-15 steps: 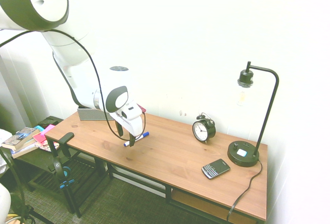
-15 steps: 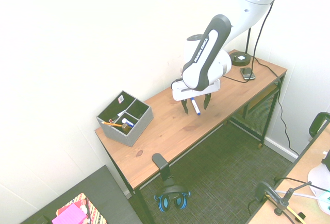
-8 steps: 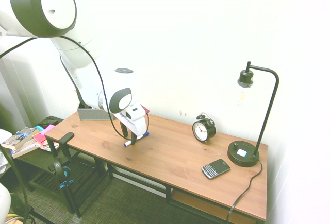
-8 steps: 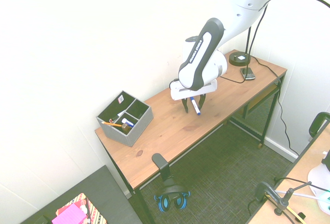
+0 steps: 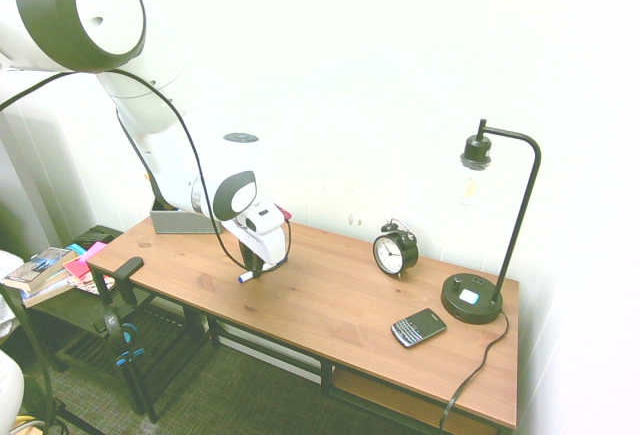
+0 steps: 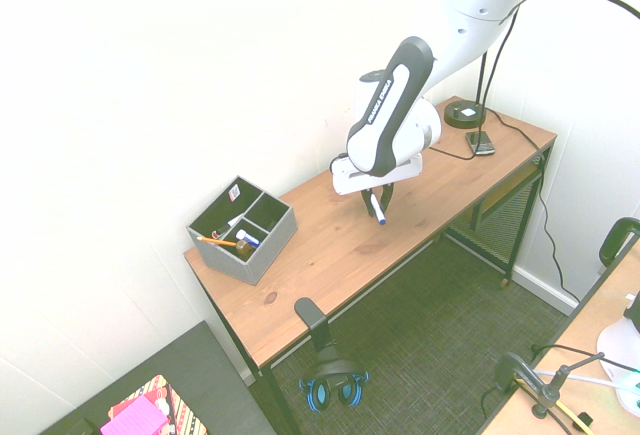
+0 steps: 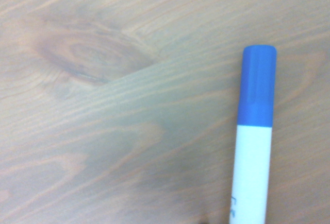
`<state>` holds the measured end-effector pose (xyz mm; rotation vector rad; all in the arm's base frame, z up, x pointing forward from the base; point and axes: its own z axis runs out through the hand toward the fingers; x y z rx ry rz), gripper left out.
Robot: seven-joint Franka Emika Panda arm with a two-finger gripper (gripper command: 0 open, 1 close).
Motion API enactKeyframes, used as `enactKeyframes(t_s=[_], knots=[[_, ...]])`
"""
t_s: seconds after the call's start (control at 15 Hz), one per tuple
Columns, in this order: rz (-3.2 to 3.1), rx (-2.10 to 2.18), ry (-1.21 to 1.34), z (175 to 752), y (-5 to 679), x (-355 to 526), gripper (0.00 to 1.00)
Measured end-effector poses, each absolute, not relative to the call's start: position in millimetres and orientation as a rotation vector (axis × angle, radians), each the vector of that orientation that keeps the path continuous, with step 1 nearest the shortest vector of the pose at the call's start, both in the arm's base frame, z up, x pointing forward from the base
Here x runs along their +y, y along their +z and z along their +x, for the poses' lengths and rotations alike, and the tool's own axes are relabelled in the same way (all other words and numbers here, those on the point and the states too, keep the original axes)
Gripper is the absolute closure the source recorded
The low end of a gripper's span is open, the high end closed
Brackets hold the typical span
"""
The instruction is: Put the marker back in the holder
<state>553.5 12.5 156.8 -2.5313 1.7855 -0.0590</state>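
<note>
The marker [image 6: 379,211] lies on the wooden desk [image 6: 300,265], white-barrelled with a blue cap [image 7: 258,87]. My gripper [image 6: 375,201] stands straight down over it with its fingers drawn in against the barrel. From the other side only the blue cap end of the marker [image 5: 243,278] pokes out below the gripper [image 5: 256,267]. The grey holder [image 6: 262,250] sits at the desk's far end by the wall, well apart from the gripper, and an orange pencil [image 6: 215,241] leans out of it. The arm partly hides the holder [image 5: 175,222] in the first exterior view.
An alarm clock [image 5: 395,251], a black phone [image 5: 418,327] and a black desk lamp [image 5: 472,300] occupy the desk's other end. Headphones [image 6: 333,383] hang off the desk's front edge. Books [image 5: 40,269] lie on a low shelf beside the desk.
The gripper has come down onto the desk and its fingers, spread wide a second ago, have closed in on the marker. The marker has stayed on the desk.
</note>
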Motion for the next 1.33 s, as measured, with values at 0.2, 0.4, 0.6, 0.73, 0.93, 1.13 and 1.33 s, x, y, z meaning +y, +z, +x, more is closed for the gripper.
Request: enactKeyframes(t_s=[0.2,0.4,0.6,0.73,0.93,1.13,1.33], knots=[[-2.508,1.793,-0.053,553.9,158.2,13.3,1.0],[-2.436,1.713,-0.052,563.9,192.7,30.3,1.0],[-2.332,1.588,0.109,574.0,281.6,81.4,1.0],[-2.246,1.527,0.258,583.4,315.1,115.0,1.0],[-2.125,1.466,0.469,602.6,328.6,139.3,1.0],[-2.038,1.489,0.589,616.0,309.5,150.0,1.0],[-1.977,1.534,0.669,614.8,277.2,154.8,1.0]])
